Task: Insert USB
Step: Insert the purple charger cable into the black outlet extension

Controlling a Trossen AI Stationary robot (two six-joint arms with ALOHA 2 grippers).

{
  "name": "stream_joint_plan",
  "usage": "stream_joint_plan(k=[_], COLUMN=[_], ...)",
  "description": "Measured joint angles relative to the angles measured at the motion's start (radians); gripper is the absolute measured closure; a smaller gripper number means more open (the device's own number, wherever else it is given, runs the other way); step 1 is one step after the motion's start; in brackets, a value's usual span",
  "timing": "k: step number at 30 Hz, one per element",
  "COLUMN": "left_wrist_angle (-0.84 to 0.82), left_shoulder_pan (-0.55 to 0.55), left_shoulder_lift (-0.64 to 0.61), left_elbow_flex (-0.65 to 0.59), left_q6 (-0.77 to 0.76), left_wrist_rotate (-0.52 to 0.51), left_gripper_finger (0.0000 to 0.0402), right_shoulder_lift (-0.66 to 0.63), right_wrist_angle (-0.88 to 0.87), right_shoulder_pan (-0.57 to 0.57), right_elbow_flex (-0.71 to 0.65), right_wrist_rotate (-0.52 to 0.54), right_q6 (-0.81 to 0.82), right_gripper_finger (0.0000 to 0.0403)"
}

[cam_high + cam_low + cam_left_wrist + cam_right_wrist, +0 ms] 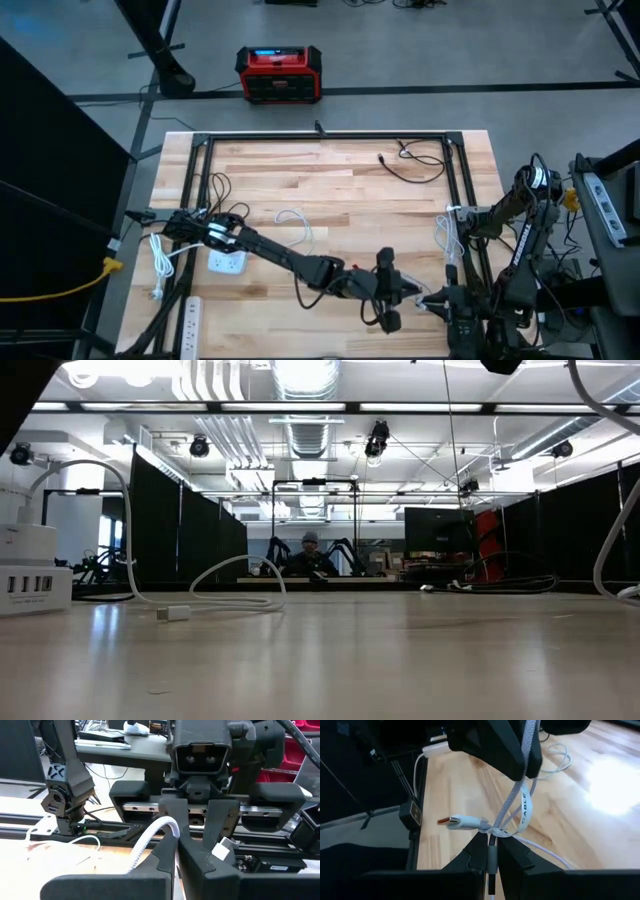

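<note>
A white braided USB cable (pixel 520 785) hangs in the air between my two grippers, over the table's near edge right of the middle. My left gripper (pixel 177 845) is shut on its braided run. My right gripper (pixel 491 847) faces it closely, shut on the cable just behind the plug (pixel 460 822), whose metal tip sticks out sideways. A labelled tie (pixel 527 807) wraps the cable there. In the high view both grippers (pixel 400 292) (pixel 425 298) meet near the front edge. A white charger block (pixel 227 262) lies flat on the table at the left. My left gripper pinches the braided cable (pixel 167 827) between its two fingers, lying across it. The cable arches up out of the hold and is lifted clear of the table. My right gripper pinches the cable (pixel 492 840) just behind the plug, between the free ends of its two fingers. The plug juts out to one side of the fingers, clear of the table, and the braided run rises slack toward the other gripper.
Another white cable (pixel 295 225) with a loose plug (pixel 172 613) lies on the wood left of the middle. A black cable (pixel 410 165) lies at the far right. A white power strip (pixel 190 320) sits at the near left corner, and a black frame (pixel 320 135) borders the table.
</note>
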Motion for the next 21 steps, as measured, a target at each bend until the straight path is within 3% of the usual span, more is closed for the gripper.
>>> stream_joint_plan(k=[2,12,17,21], left_wrist_angle=[-0.008,-0.075,-0.092,-0.097], left_shoulder_pan=[-0.004,-0.012,-0.014,-0.027], left_shoulder_lift=[-0.001,-0.016,-0.021,-0.023], left_elbow_flex=[0.0,0.0,0.0,0.011], left_q6=[0.001,0.002,0.014,0.019], left_wrist_rotate=[0.0,-0.005,-0.011,-0.077], left_gripper_finger=[0.0401,0.0401,0.0401,0.0402], right_shoulder_lift=[0.0,-0.015,-0.062,-0.096], right_wrist_angle=[0.0,0.001,-0.015,-0.053], right_shoulder_pan=[0.0,-0.037,-0.069,-0.109], right_elbow_flex=[0.0,0.0,0.0,0.0], right_wrist_rotate=[-0.025,-0.175,-0.182,-0.177], right_q6=[-0.002,-0.082,-0.146,-0.146], right_gripper_finger=[0.0375,0.0229,0.0205,0.0208])
